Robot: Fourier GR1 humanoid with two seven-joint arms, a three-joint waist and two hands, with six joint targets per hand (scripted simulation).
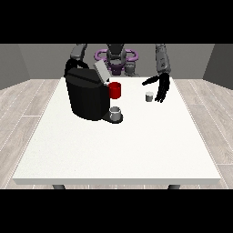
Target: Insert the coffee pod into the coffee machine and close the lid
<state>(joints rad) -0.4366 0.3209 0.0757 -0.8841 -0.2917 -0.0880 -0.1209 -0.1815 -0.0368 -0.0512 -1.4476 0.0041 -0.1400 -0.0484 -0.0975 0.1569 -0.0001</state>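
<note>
A large white tabletop (118,150) fills most of the front view, with the robot (116,57) small behind its far edge. A black coffee machine (87,94) stands on the far left part of the tabletop, its grey lid (102,72) tilted up and open. A small grey cup (116,113) sits on the machine's base at its front right, and the machine's red pod holder juts from its side, above and behind the cup. The small grey coffee pod (149,96) rests on the tabletop to the right of the pod holder. The hand at the view's right (161,88) hangs just beside the pod, fingers straight and pointing down, thumb spread toward the machine. The other arm reaches down behind the machine, its hand partly hidden.
</note>
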